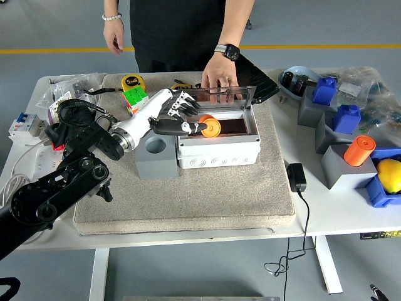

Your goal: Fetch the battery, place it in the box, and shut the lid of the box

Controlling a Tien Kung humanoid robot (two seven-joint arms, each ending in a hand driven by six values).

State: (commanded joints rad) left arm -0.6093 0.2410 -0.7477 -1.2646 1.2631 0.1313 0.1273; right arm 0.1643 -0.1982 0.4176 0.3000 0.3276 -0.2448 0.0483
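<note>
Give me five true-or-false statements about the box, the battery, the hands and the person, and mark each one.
1. The orange battery lies inside the grey box. True.
2. The box's lid is shut. False: it stands open at the far side.
3. The left hand grips the battery. False: its fingers are spread, holding nothing.
4. A person's hand rests just behind the lid. True.
5. The right hand works at the box. False: it is out of view.

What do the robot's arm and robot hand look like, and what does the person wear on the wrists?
The left arm is black with round joint housings and a white forearm shell; a black cable loops beside it. Its robot hand has black-and-white fingers. The person wears a black smartwatch and a pale bead bracelet.
</note>
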